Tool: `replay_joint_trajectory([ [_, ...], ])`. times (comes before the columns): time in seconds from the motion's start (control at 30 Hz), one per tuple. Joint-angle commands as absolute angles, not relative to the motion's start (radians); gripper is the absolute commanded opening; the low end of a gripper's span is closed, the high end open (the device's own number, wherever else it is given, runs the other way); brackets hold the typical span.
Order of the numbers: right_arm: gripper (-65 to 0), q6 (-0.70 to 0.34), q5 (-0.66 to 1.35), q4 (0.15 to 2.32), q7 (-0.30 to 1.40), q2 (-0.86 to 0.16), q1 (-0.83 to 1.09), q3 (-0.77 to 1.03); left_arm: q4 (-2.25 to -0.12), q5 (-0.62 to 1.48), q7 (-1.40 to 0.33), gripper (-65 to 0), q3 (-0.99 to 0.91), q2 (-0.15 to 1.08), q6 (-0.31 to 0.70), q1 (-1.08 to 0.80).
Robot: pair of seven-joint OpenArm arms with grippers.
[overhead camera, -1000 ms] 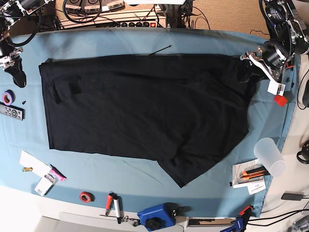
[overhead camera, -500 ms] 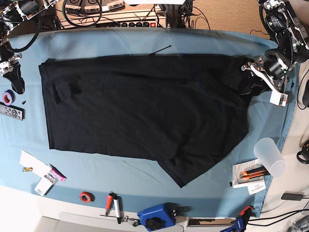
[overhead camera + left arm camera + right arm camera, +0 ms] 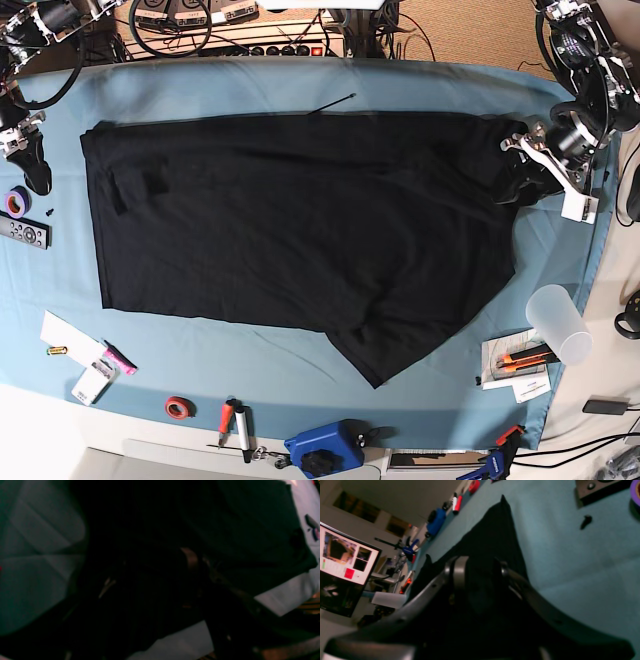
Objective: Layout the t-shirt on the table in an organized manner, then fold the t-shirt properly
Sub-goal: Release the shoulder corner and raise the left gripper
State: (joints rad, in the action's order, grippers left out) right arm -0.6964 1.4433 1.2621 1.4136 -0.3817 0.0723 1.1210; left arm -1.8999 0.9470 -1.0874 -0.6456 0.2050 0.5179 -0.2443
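The black t-shirt [image 3: 300, 220] lies spread over most of the light blue table [image 3: 300, 85], with one pointed corner hanging toward the front edge. At the shirt's far right corner, my left gripper [image 3: 520, 170] is partly open above the fabric. The left wrist view is very dark: black t-shirt [image 3: 250, 530] cloth fills it around the left gripper [image 3: 150, 572], with the table [image 3: 37, 555] beside it. My right gripper [image 3: 38, 178] is partly open above the table, left of the shirt's edge. In the right wrist view the right gripper [image 3: 480, 570] holds nothing, and the t-shirt [image 3: 495, 535] lies beyond it.
A purple tape roll [image 3: 17, 202] and a remote [image 3: 22, 233] lie by my right gripper. A clear cup [image 3: 560, 322] and orange cutters [image 3: 525, 360] sit at the front right. Red tape [image 3: 179, 406], markers [image 3: 235, 420] and a blue tool [image 3: 325, 450] line the front edge.
My left gripper has moved a little toward the front. The right gripper has hardly shifted.
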Motion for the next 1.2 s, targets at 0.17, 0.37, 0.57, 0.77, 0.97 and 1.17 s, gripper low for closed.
replay_joint_trajectory([
  [0.17,-47.8,-0.698,1.484,1.277,1.396,-0.410,0.064,1.126,-1.916,0.847,-0.968,-37.7,-0.650,0.216,0.513,-0.235],
  [0.37,-47.8,-0.698,1.377,1.277,1.396,-0.410,0.064,1.125,-1.915,0.819,-0.963,-37.8,-0.641,0.217,0.491,-0.215],
  [0.57,-47.8,-0.698,1.300,1.277,1.396,-0.410,0.063,1.125,-1.915,0.677,-0.929,-37.8,-0.491,0.219,0.478,-0.165],
  [0.77,-47.8,-0.698,1.237,1.277,1.396,-0.410,0.039,1.110,-1.915,0.511,-0.916,-37.8,-0.354,0.218,0.355,-0.114],
  [0.97,-47.8,-0.698,1.235,1.277,1.396,-0.410,0.015,0.991,-1.915,0.466,-0.916,-37.8,-0.325,0.218,0.355,-0.111],
  [1.17,-47.8,-0.698,1.048,1.277,1.340,-0.410,-0.073,0.830,-1.915,0.429,-0.915,-37.8,-0.324,0.218,0.355,-0.110],
])
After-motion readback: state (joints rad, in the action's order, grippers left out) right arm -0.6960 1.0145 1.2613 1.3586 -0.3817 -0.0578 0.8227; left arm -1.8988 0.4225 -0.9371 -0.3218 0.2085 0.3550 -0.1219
